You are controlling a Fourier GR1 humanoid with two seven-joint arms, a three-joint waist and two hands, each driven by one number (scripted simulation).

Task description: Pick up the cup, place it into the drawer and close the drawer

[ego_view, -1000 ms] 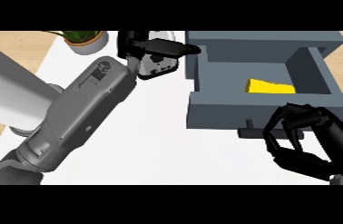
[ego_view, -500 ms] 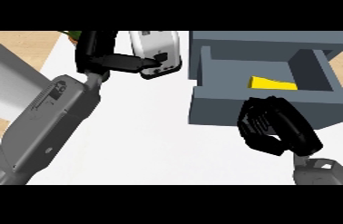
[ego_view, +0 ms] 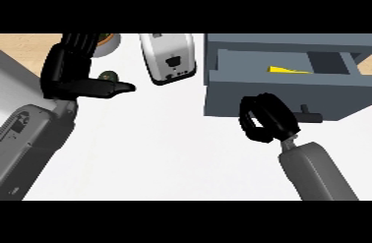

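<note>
The grey drawer (ego_view: pixel 280 97) stands pulled open at the right, with a yellow thing (ego_view: pixel 286 69) lying inside it. My right hand (ego_view: pixel 267 118) hovers in front of the drawer's front panel, left of its small handle (ego_view: pixel 309 114); its fingers are curled and hold nothing. At the upper left my left hand (ego_view: pixel 73 72) has its fingers stretched out and its thumb pointing right. A small dark round object (ego_view: pixel 108 75) peeks out just above that thumb and is mostly hidden.
A white appliance (ego_view: pixel 169 57) lies between the left hand and the drawer. A round pot (ego_view: pixel 109 40) shows at the top edge behind the left hand. White counter spreads across the middle and the front.
My left hand has moved off the white appliance to its left. The right hand has moved left and up, to the drawer's front, and has curled tighter.
</note>
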